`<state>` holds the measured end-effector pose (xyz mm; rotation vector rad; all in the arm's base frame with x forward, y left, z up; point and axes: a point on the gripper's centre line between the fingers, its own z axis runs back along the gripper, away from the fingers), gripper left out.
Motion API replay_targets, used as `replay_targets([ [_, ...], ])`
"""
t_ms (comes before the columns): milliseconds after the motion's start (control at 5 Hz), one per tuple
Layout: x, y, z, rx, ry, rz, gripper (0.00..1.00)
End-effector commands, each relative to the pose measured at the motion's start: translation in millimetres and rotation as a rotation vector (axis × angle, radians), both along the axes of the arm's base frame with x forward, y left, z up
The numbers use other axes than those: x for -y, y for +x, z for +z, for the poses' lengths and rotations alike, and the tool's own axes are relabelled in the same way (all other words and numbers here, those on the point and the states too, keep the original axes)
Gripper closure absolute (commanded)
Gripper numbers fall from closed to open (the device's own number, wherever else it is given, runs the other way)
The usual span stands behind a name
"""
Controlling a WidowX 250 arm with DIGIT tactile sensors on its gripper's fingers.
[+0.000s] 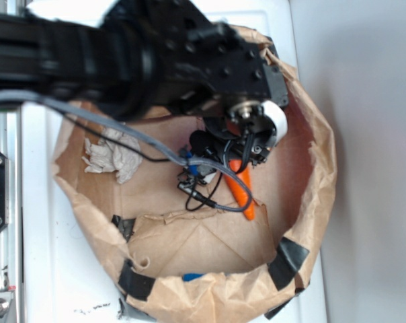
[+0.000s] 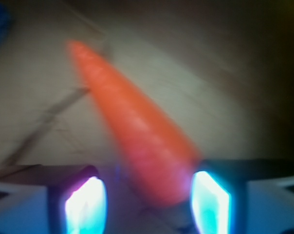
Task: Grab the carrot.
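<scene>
The orange carrot (image 1: pixel 242 194) lies on the brown paper floor of a bag, its tip pointing toward the near rim. In the wrist view the carrot (image 2: pixel 137 136) runs from upper left down to its thick end, which sits between my fingers. My gripper (image 1: pixel 238 160) (image 2: pixel 147 202) is low over that thick end and open. The right pad (image 2: pixel 210 202) is close beside the carrot, while a gap shows between the carrot and the left pad (image 2: pixel 86 204). The stem is hidden.
A crumpled off-white paper wad (image 1: pixel 112 158) lies at the left inside the brown paper bag (image 1: pixel 318 155). The bag's walls ring the work area, with black tape patches (image 1: pixel 294 259) on the near rim. A blue object (image 1: pixel 193 276) peeks out at that rim. Grey and black cables (image 1: pixel 216 202) hang beside the carrot.
</scene>
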<state>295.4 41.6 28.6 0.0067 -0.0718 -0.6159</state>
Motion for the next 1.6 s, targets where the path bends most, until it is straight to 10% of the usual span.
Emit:
replay_targets([
  [0,14.9,23.0,-18.5,-0.009,0.040,-0.006,1.00],
  [1000,19.1,-41.7,153.3,0.149,-0.055,0.137,1.00],
  [1400,38.1,-55.4,176.2,0.105,0.048,0.157,1.00],
])
